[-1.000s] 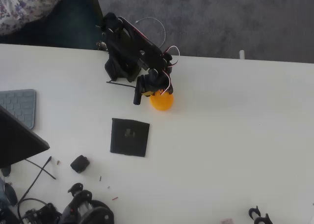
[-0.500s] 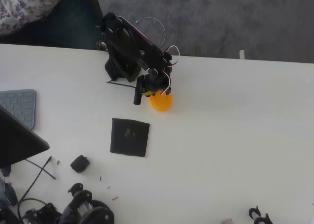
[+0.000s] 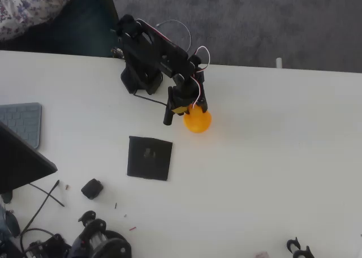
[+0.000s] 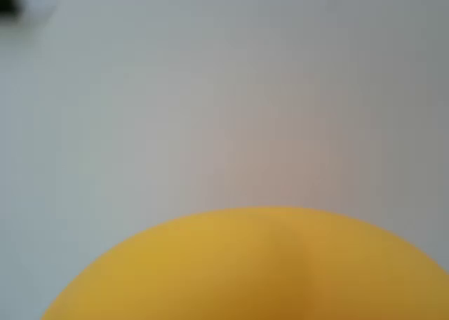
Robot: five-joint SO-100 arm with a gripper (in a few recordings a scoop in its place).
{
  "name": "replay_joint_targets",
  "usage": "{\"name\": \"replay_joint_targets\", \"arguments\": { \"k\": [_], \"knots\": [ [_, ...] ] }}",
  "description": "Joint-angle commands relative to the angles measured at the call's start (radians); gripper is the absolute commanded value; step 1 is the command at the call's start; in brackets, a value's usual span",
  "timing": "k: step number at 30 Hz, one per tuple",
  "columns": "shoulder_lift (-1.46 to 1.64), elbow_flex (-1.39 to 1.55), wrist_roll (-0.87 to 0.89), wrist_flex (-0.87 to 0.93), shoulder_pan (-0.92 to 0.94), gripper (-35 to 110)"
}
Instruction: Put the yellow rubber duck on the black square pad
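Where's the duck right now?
Overhead view: the duck is held at the gripper tip above the white table, up and right of the pad, not on it. Wrist view: it fills the bottom edge.

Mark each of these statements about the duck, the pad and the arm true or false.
1. The yellow rubber duck lies on the thin black square pad. False: it is above the bare white table, up and right of the pad in the overhead view.
2. The end effector is at the duck. True.
3. A grey keyboard sits at the left edge. True.
4. The small black lumpy part rests on the pad. False: it lies apart, lower left of it.
5. The wrist view shows the duck close up. True.
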Motion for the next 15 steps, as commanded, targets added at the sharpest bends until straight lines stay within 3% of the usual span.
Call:
{"name": "replay_joint_targets", "arguments": {
  "k": [1, 6, 15],
  "knots": [
    [0.021, -0.149, -0.015, 0.006, 0.009, 6],
    [0.017, -0.216, -0.025, 0.006, 0.087, 6],
    [0.020, -0.368, -0.049, 0.006, 0.465, 6]
  ]
}}
